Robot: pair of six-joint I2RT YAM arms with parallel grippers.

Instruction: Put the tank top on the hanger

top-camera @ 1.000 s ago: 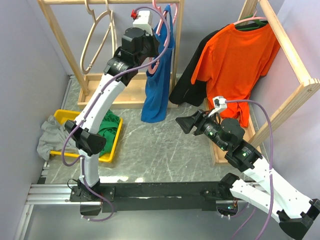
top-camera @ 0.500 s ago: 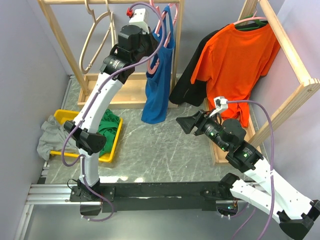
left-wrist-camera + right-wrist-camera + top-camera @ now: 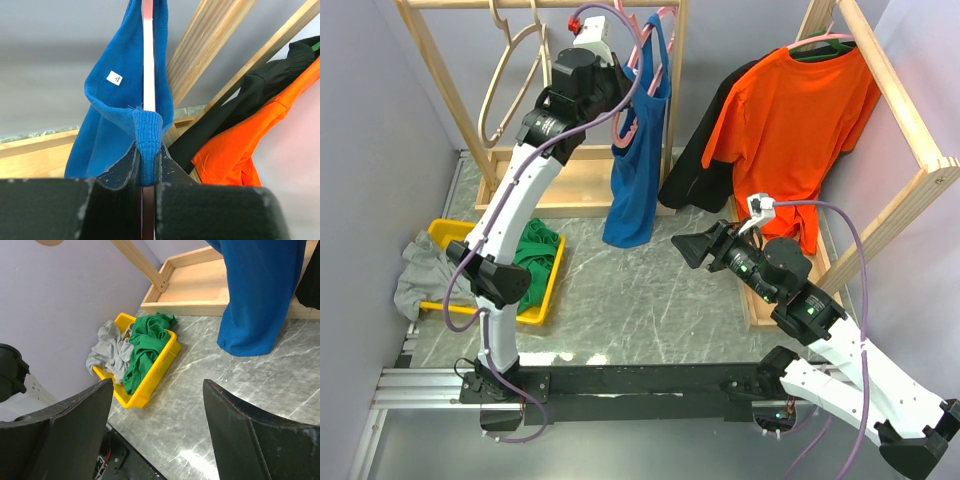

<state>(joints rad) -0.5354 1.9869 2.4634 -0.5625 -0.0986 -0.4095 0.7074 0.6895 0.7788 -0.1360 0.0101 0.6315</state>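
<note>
The royal-blue tank top hangs from the left wooden rack, draped on the pink hanger whose hook is up at the rail. My left gripper is raised beside it. In the left wrist view the left gripper is shut on a blue shoulder strap, with the pink hanger bar running straight up between the jaws. The white neck label shows inside the top. My right gripper is open and empty, well above the floor. The right wrist view shows the right gripper and the top's hem.
A yellow bin at left holds a green garment, with a grey cloth beside it. Beige wooden hangers hang on the left rack. An orange t-shirt and a black garment hang on the right rack.
My left gripper has hardly moved, still holding the tank top's shoulder strap. The right arm has not moved.
</note>
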